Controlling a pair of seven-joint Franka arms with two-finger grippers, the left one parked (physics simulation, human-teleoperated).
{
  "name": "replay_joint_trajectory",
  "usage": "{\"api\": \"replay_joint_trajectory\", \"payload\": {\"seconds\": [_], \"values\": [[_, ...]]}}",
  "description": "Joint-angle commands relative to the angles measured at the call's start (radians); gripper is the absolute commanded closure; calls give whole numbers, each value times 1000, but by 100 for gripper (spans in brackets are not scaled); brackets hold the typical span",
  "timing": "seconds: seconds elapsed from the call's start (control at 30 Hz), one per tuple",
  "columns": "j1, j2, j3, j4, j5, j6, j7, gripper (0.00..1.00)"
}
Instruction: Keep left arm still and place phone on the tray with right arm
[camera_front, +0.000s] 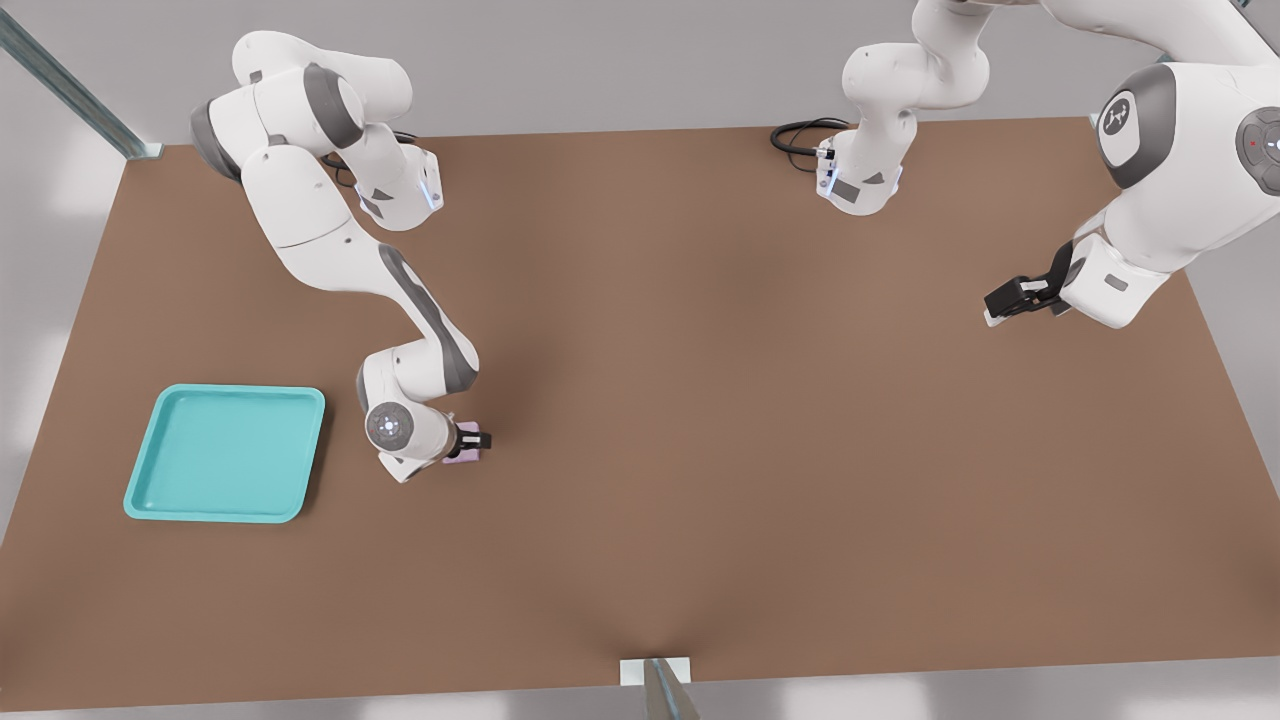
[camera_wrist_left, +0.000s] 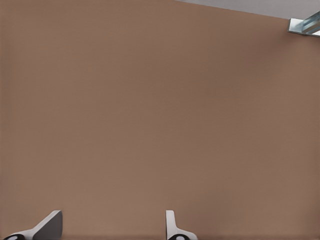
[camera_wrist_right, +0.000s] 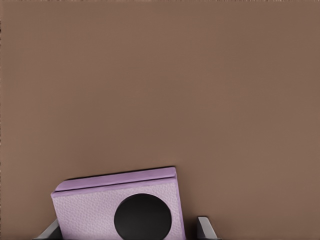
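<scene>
Lower left of the front view – end effector (camera_front: 478, 440) has the phone (camera_front: 463, 455) between 2 open fingers, just right of the tray (camera_front: 228, 452) – its destination

One phone (camera_wrist_right: 118, 212), one tray (camera_front: 228, 453).

Phone (camera_front: 466, 455): pale lilac, flat, one black round lens showing (wrist view (camera_wrist_right: 120, 210)), on the brown table (camera_front: 700, 400). Tray (camera_front: 226, 453): turquoise, shallow, raised rim, flat toward front view's left, near phone, apart.
</scene>
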Motion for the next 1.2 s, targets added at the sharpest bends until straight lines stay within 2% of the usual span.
{"api": "replay_joint_trajectory", "payload": {"seconds": [0.0, 0.03, 0.1, 0.2, 0.3, 0.47, 0.7, 0.77, 0.8, 0.97, 1.0, 1.07, 1.1, 1.17], "values": [[0, -4, 0, 1, -1, -1, -31, 14], [0, -5, 2, 1, 1, -3, -31, 19], [0, -8, 2, 2, -1, -4, -31, 21], [-2, -11, 2, 2, 1, -6, -33, 21], [-63, -79, 2, 2, 1, -33, -102, 21], [-253, -146, 2, -2, 1, -110, -364, 21], [-610, -102, -9, 42, -1, -107, -890, 21], [-667, -77, -12, 47, -13, -106, -953, 18], [-681, -56, -12, 59, -28, -106, -973, 2], [-669, -66, 1, 95, -30, -110, -966, 0], [-652, -129, 34, 127, -30, -145, -949, 0], [-497, -211, 54, 297, -84, -401, -733, 0], [-430, -264, 54, 306, -88, -464, -629, 0], [-380, -408, 132, 305, -87, -582, -429, 0]]}}
